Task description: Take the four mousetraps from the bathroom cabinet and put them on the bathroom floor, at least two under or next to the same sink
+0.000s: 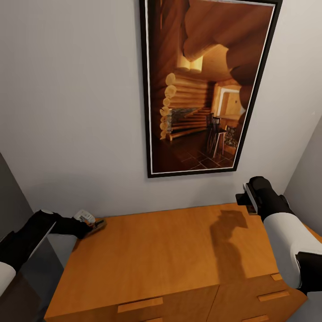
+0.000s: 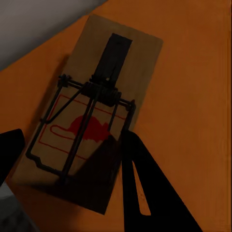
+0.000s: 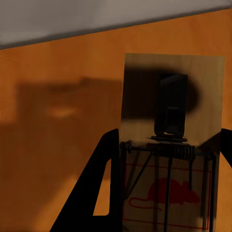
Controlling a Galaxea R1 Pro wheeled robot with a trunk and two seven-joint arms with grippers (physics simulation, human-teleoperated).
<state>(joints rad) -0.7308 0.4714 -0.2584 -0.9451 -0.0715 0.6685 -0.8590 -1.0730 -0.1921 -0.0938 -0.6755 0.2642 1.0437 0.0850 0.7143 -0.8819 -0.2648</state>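
Left claw (image 2: 67,159) spread astride mousetrap (image 2: 92,106) at cabinet (image 1: 170,250) corner; right claw apparently grips another.

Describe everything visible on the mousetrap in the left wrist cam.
The flat rectangular tan wooden mousetrap lies flat on the orange-brown wooden cabinet top, near its edge by the grey wall. It carries a dark metal bait plate, a coiled spring across the middle, a thin wire bar frame and a red mouse print inside a red outline. The left end effector straddles its near end: one dark finger overlaps a lower corner, the other sits at the opposite side. Whether they grip it is unclear.
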